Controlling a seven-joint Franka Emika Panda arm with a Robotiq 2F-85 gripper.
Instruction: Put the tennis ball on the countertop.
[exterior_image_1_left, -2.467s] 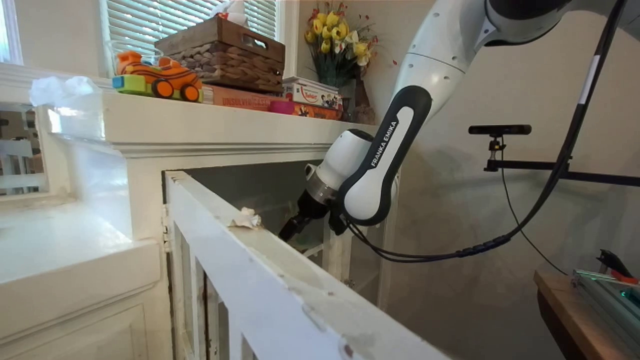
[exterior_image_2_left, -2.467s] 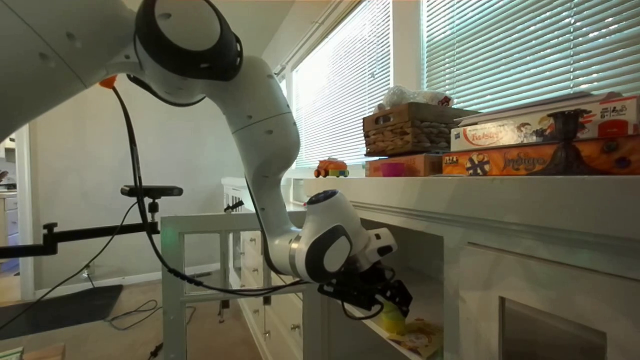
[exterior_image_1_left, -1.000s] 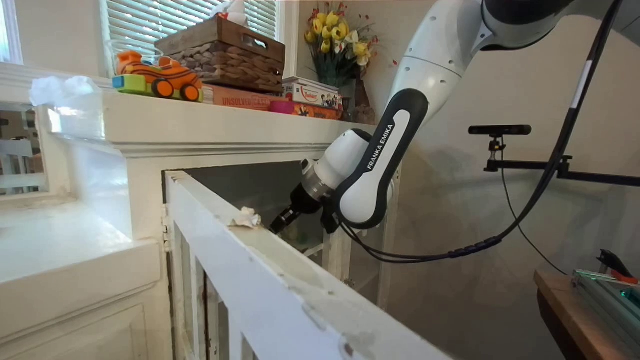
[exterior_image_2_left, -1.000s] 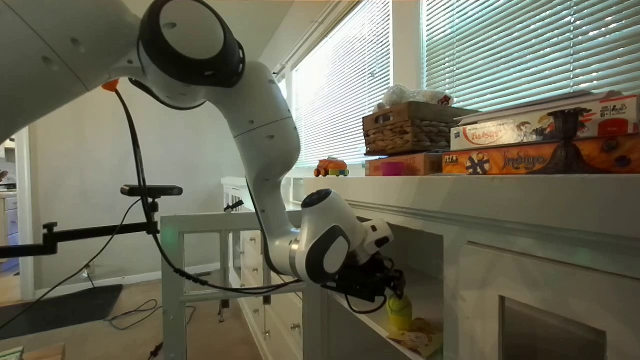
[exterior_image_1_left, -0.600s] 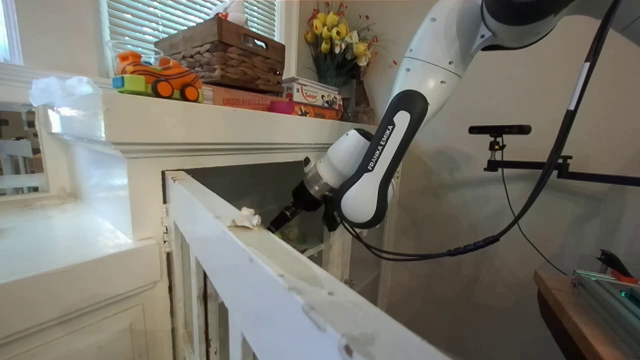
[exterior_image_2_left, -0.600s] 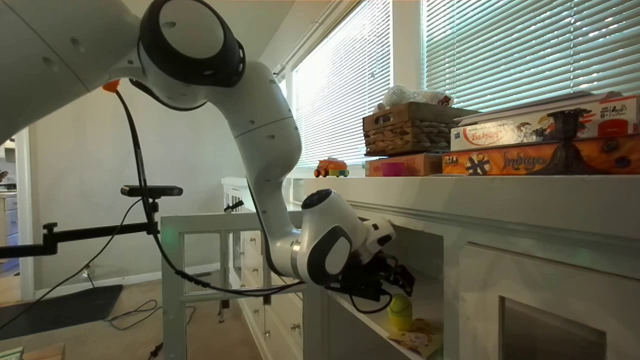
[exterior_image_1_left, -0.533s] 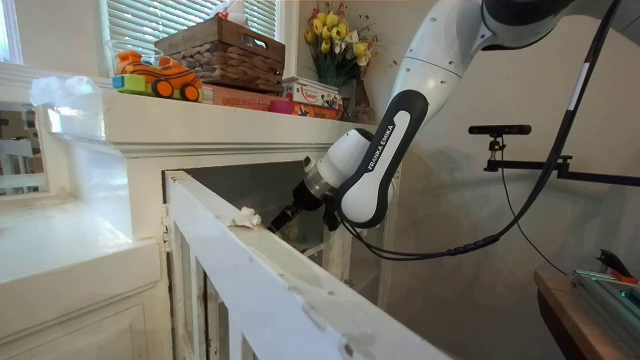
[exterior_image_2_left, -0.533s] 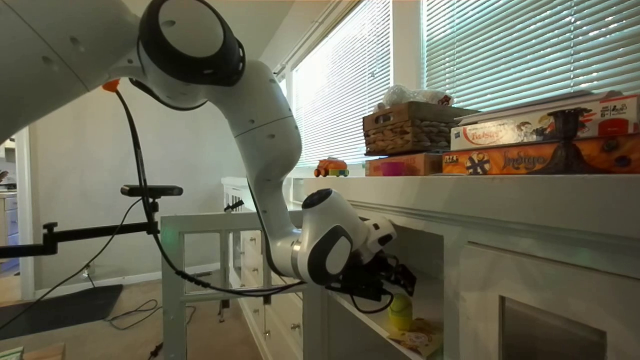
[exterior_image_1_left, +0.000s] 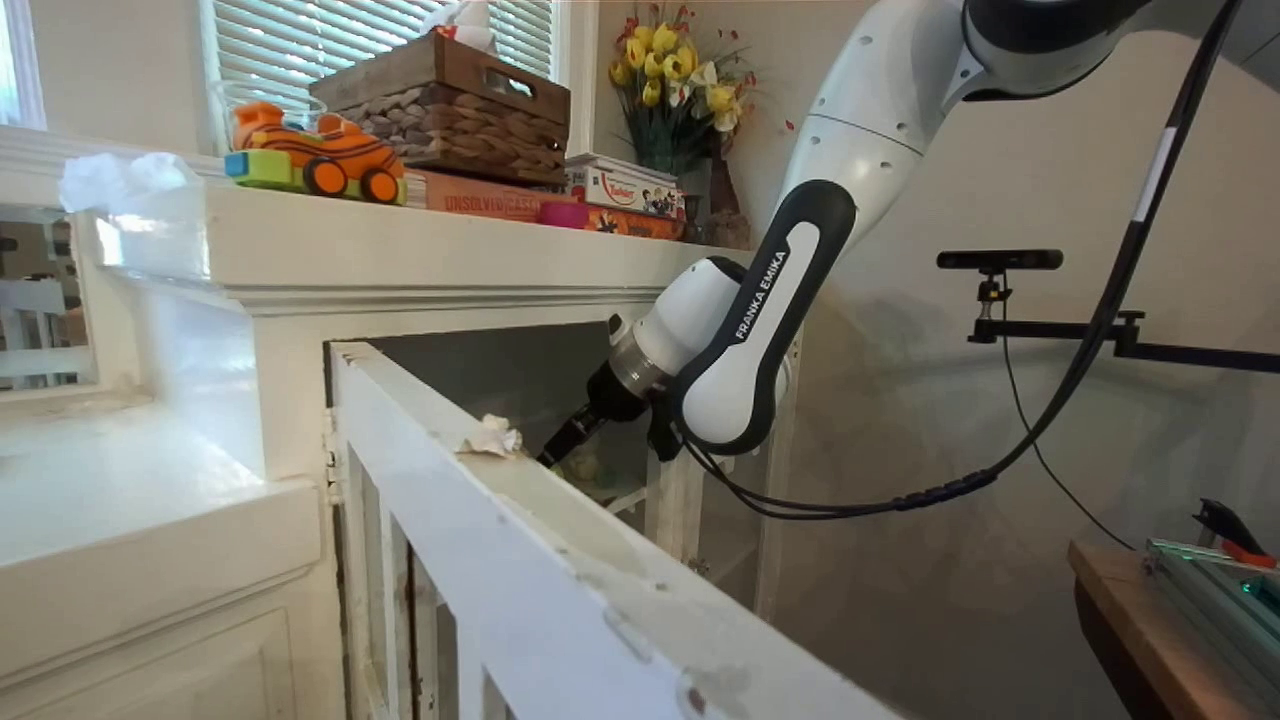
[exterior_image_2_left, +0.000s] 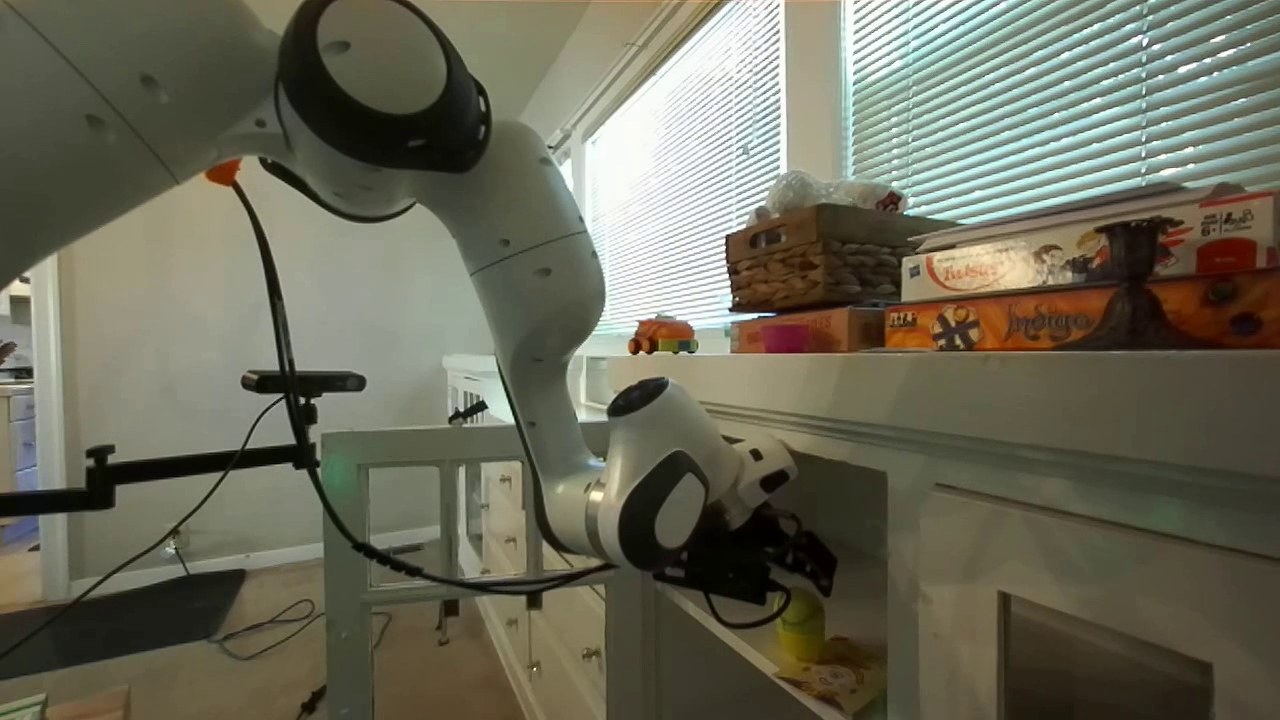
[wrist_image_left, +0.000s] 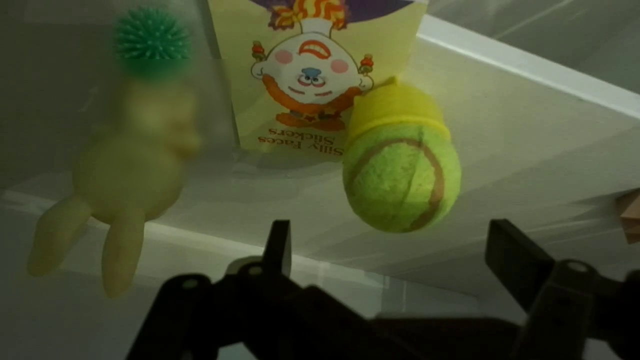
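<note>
Raised slightly since earlier, the claw (wrist_image_left: 392, 240) stands spread and unladen, presumably to straddle the tennis ball (wrist_image_left: 402, 180), which a yellow cup (wrist_image_left: 397, 107) apparently steadies.

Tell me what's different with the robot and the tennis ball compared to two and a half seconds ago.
In an exterior view, the fingers have lifted, uncovering more of the tennis ball. The ball and the yellow cup under it appear shifted slightly right in that picture. The fingers stand open now; they didn't hold the ball earlier either. The orange toy and wicker basket haven't moved.
</note>
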